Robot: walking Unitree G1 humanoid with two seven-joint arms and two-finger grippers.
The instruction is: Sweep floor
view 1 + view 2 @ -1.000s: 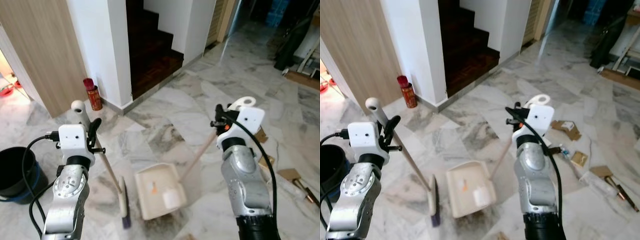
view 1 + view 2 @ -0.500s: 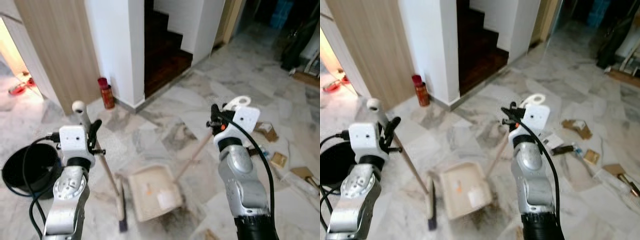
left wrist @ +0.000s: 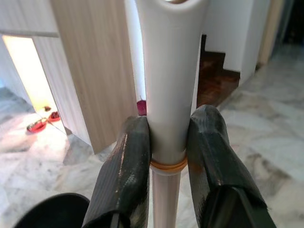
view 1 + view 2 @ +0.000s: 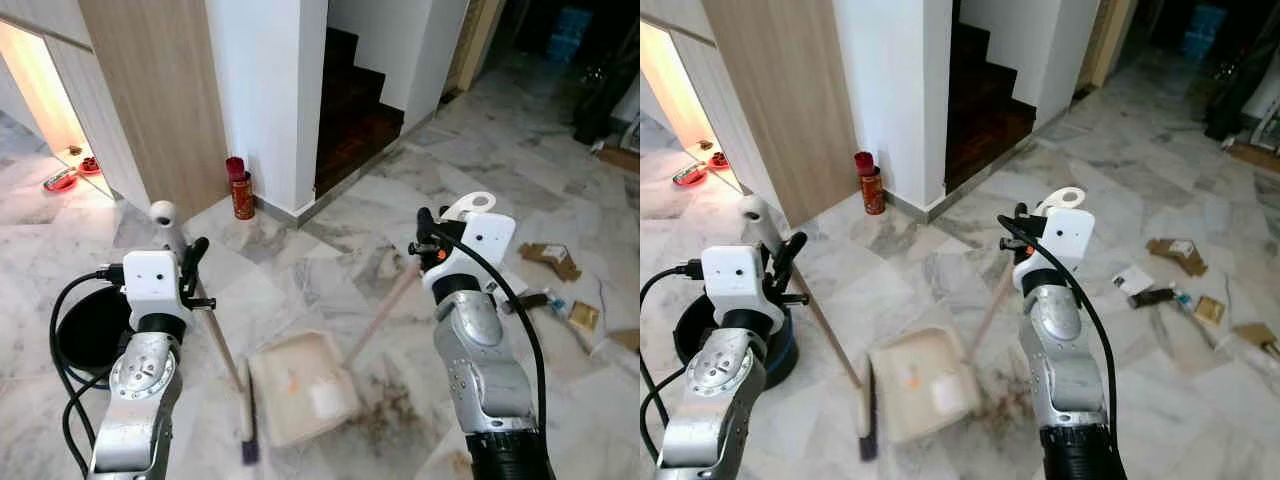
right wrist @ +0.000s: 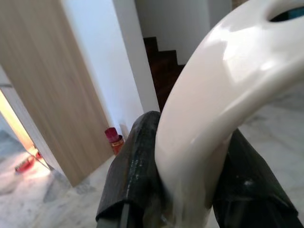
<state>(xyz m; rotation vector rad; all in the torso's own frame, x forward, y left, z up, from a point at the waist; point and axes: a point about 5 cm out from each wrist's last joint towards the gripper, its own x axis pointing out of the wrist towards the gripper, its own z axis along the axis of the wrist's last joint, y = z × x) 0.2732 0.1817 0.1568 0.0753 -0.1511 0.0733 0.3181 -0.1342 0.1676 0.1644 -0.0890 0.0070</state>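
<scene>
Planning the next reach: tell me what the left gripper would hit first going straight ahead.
Already shut on the broom handle, the left gripper points toward the wooden panel and white wall corner; probably the panel, though depth is unclear.

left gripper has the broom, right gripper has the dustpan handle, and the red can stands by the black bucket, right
Not quite. The red can stands at the foot of the white wall, far from the black bucket, as the left eye view shows. The left gripper does grip the broom, the right gripper the dustpan handle.

Two silver arms, ribbed metal forearms. White boxy wrist housings. Black cables loop from each wrist. Long black fingers (image 3: 127, 175).
</scene>
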